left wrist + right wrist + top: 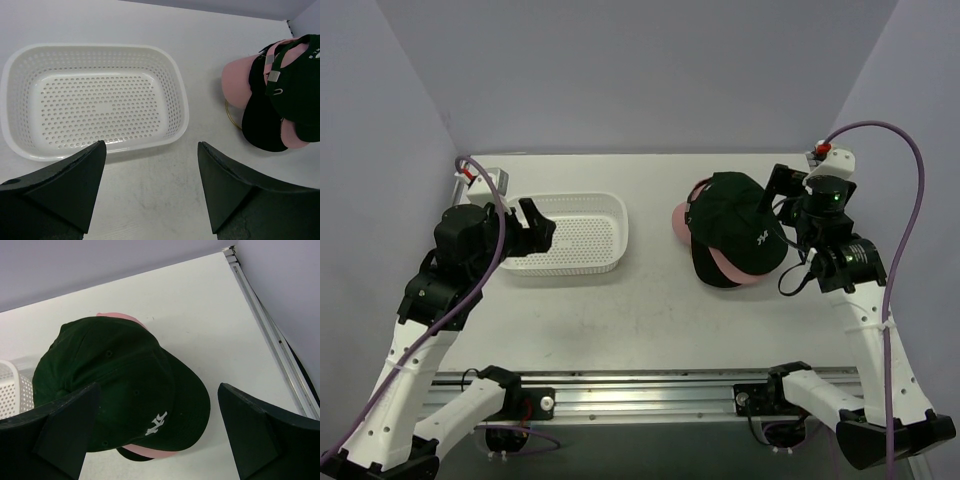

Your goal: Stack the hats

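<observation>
The hats sit in one stack at the right middle of the table. A dark green cap (pixel 740 230) with a white logo (pixel 159 422) lies on top. Under it show a pink cap (pixel 682 222), a black one (pixel 262 125) and a pink brim (pixel 150 454). My right gripper (pixel 783 193) hovers at the stack's right side, open (pixel 157 386), the top cap below its spread fingers and nothing gripped. At the basket's left end my left gripper (pixel 535 225) is open (pixel 151 144), with bare table between its fingers.
A white perforated basket (pixel 610 215) stands left of centre with nothing in it (pixel 180 100). A thin gold wire (pixel 229 114) peeks out under the stack's left side. A metal rail (pixel 270 335) runs along the table's right edge. Grey walls close in the table.
</observation>
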Robot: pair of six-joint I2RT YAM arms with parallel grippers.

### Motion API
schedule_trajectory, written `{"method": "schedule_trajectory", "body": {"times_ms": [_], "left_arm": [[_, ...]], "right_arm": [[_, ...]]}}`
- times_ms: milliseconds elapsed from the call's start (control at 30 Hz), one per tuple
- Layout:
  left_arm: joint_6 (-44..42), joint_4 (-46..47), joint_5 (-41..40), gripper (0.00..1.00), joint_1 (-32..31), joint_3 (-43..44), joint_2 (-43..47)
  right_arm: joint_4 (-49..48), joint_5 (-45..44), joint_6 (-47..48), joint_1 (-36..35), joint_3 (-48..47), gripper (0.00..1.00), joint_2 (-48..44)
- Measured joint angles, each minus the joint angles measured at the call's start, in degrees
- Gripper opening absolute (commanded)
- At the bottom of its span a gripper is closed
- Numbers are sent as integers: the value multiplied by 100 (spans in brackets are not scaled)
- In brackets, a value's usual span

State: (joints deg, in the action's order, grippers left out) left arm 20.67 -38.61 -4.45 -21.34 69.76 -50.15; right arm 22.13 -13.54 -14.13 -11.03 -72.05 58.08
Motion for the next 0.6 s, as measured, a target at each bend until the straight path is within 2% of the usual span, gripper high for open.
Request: {"method": "schedule_trajectory", "body": {"times_ms": [600], "left_arm": [[66, 2, -28, 84, 0, -70, 0]], "right_arm": [[-4, -291, -151, -7, 203, 100, -33]]}}
